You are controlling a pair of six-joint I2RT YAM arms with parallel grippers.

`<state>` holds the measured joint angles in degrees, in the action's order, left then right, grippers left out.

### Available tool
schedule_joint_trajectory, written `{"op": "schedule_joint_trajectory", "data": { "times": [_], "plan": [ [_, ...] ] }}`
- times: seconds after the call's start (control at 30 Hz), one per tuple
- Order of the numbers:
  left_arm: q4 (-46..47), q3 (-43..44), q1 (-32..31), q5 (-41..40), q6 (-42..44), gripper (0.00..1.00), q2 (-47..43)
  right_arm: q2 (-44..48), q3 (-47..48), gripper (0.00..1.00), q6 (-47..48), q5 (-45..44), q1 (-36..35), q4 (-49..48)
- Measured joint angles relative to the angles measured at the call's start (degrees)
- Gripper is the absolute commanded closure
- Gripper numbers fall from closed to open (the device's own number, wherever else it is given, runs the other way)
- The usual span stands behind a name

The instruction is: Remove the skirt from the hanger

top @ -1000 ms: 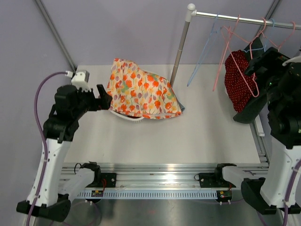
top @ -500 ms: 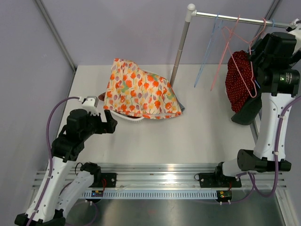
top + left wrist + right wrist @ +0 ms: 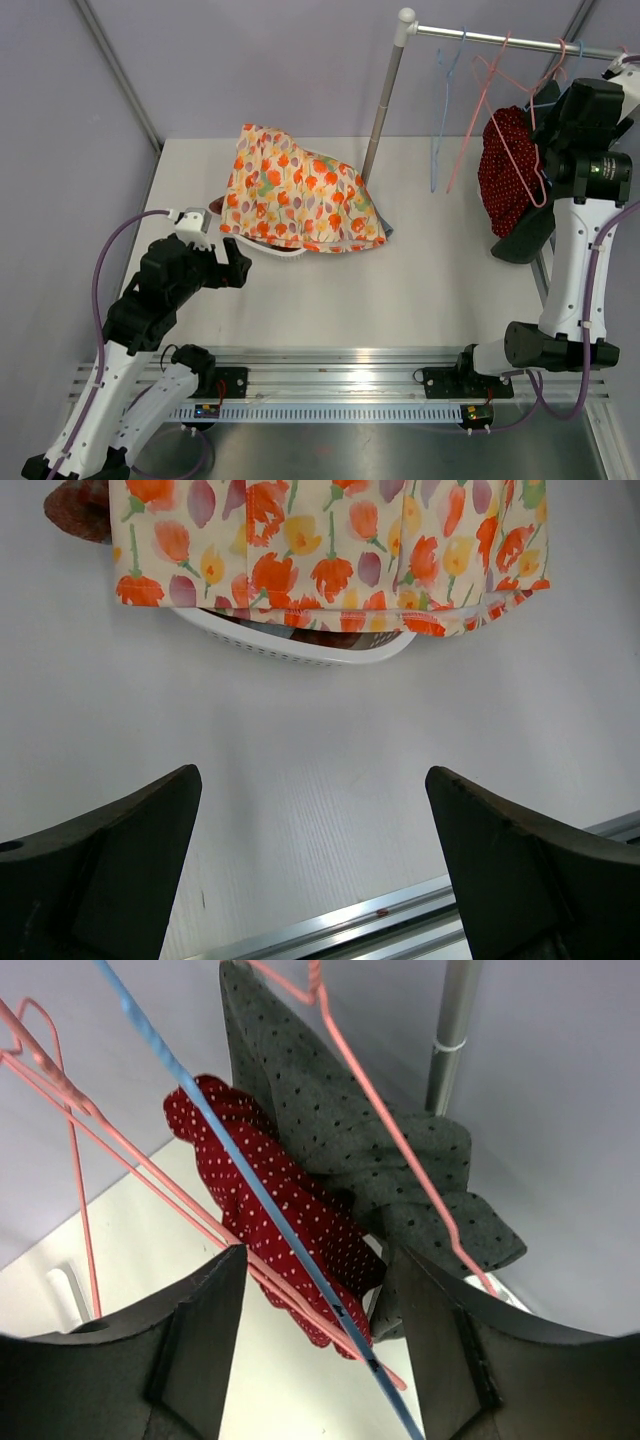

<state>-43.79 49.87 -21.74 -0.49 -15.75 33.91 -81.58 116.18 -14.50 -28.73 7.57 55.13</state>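
A red white-dotted skirt (image 3: 505, 170) hangs on a blue hanger (image 3: 475, 120) from the rail (image 3: 500, 40) at the back right. It also shows in the right wrist view (image 3: 280, 1210). A grey dotted skirt (image 3: 340, 1130) hangs behind it on a pink hanger. My right gripper (image 3: 540, 110) is open beside the red skirt. In the right wrist view this gripper (image 3: 315, 1260) has a blue hanger wire (image 3: 230, 1150) and a pink wire (image 3: 130, 1150) crossing between its fingers. My left gripper (image 3: 235, 262) is open and empty over the table, as the left wrist view (image 3: 310, 775) shows.
A floral orange garment (image 3: 300, 195) lies over a white basket (image 3: 290, 650) at the back middle of the table. The rail's upright post (image 3: 383, 100) stands just behind it. An empty blue hanger (image 3: 437, 140) hangs left of the pink ones. The aluminium front rail (image 3: 340, 360) runs along the near edge.
My left gripper has drawn back from the floral garment toward the near edge. My right arm has come down to the rail beside the red skirt. The empty blue hanger has swung.
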Motion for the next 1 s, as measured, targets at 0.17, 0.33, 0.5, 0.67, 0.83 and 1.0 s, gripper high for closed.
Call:
{"op": "schedule_joint_trajectory", "data": {
  "times": [0.17, 0.33, 0.5, 0.67, 0.83, 1.0],
  "plan": [
    [0.00, 0.00, -0.15, -0.37, -0.24, 0.01, -0.04, -0.02, -4.39, 0.60, -0.63, 2.62, 0.76, -0.50],
    [-0.04, 0.00, -0.33, -0.92, -0.39, 0.01, -0.07, -0.17, -6.23, 1.00, -0.98, 5.64, 0.83, -2.34],
    [-0.04, 0.00, -0.33, -1.53, -0.39, 0.01, -0.04, -0.17, -6.43, 1.00, -1.60, 6.73, 1.14, -3.15],
    [-0.11, 0.00, -0.37, -1.90, -0.37, 0.01, 0.74, -0.13, -5.90, 1.00, -1.81, 8.55, 1.29, -3.02],
    [0.15, 1.95, -0.68, -1.42, -0.37, 0.01, 5.51, -0.59, -1.42, 1.00, -2.16, 11.50, 1.31, -0.61],
    [3.21, 11.15, -5.05, -1.42, -0.74, 0.01, 14.25, -1.60, 6.32, 1.00, -1.33, 11.61, -0.94, 2.21]
  ]
}}
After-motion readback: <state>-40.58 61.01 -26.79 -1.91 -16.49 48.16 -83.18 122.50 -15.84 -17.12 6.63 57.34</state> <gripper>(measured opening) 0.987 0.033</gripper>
